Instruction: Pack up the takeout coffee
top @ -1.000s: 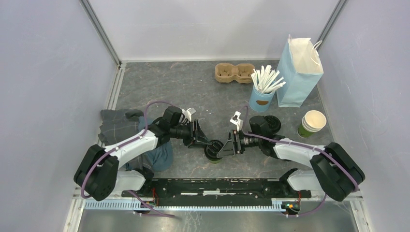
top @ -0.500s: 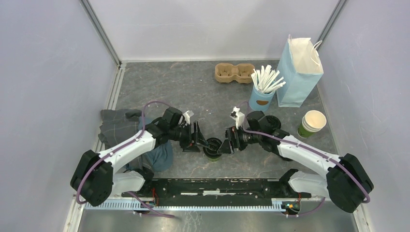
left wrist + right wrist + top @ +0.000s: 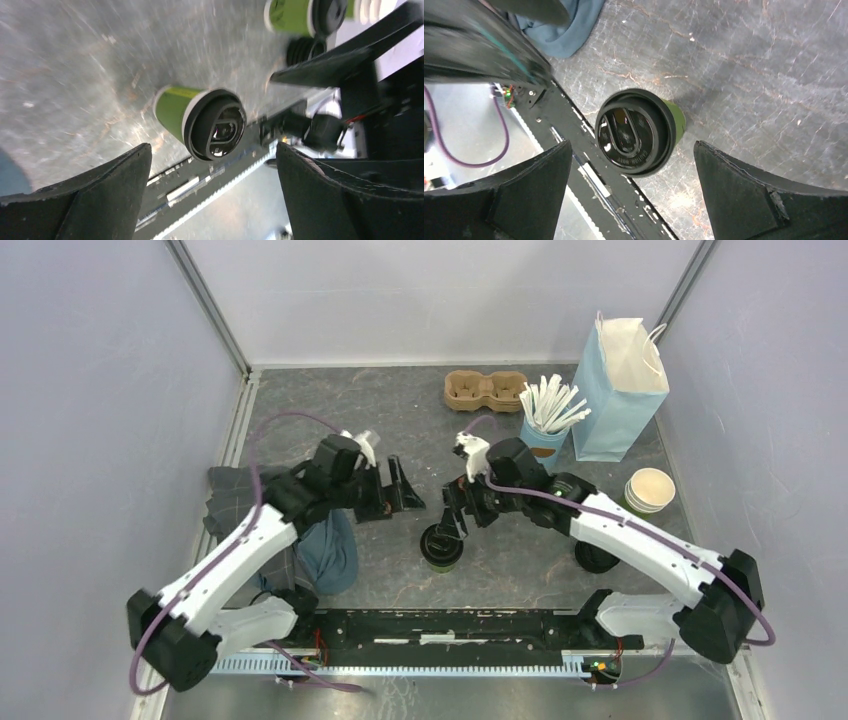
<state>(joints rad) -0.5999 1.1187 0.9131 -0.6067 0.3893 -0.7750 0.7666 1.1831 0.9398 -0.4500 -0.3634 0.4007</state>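
Looking through both wrist cameras, I see the takeout coffee point(image 3: 441, 546) standing upright on the surface point(image 3: 400, 420), lid on, its long axis vertical. It sits just below the right pincer point(image 3: 455, 515) and somewhat farther from the left pincer point(image 3: 403, 492). Both have jaws spread wide, gripping nothing. The blue paper bag point(image 3: 622, 380) stands well beyond the right pincer, so I judge that arm better placed.

Both arms stretch from their bases and bend inward toward the cup point(image 3: 441, 546). The left gripper point(image 3: 398, 496) hangs left of and beyond the cup. The right gripper point(image 3: 456, 508) hangs just beyond the cup, tilted down at it. Both sets of fingers point(image 3: 95, 200) are spread wide, clear of the cup, gripping nothing.
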